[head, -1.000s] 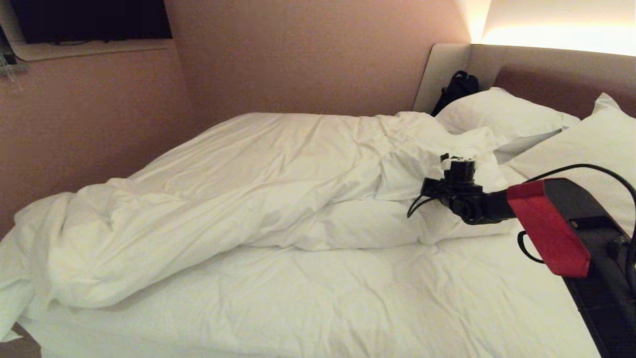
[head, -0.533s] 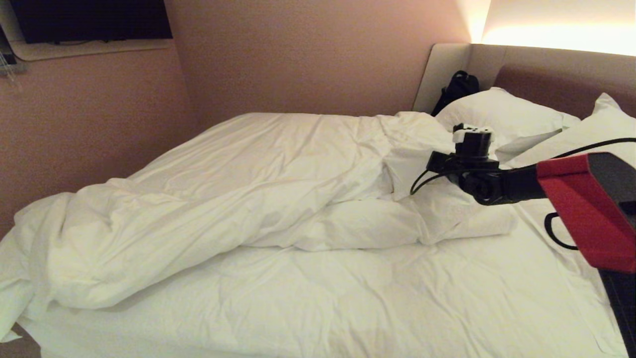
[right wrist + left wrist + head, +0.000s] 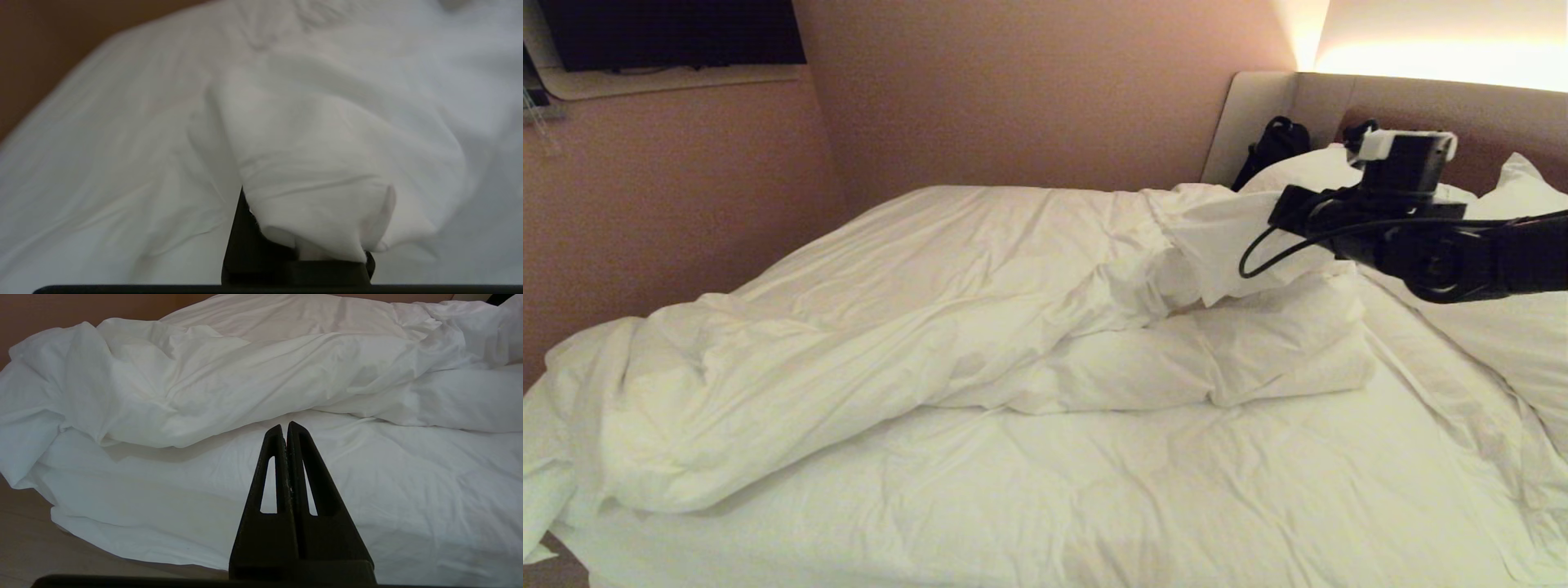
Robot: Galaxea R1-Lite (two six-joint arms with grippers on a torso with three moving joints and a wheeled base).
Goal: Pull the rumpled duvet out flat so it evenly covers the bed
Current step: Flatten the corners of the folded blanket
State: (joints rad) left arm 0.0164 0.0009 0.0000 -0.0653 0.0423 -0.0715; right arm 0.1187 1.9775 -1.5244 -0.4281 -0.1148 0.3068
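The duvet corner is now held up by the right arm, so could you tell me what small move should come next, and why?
Probably carry that corner on toward the pillows. The right end effector is shut on a fold of the duvet, which lies bunched along the far side, leaving the near sheet of the bed bare.

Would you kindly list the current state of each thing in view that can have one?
duvet: rumpled, bunched along the bed's far side, one corner lifted.
bed: near half uncovered, showing the wrinkled sheet.
right gripper: shut on the duvet corner, raised near the pillows.
left gripper: shut, empty, parked by the bed's near edge.
pillows: lying at the headboard.
black bag: propped in the corner behind the pillows.
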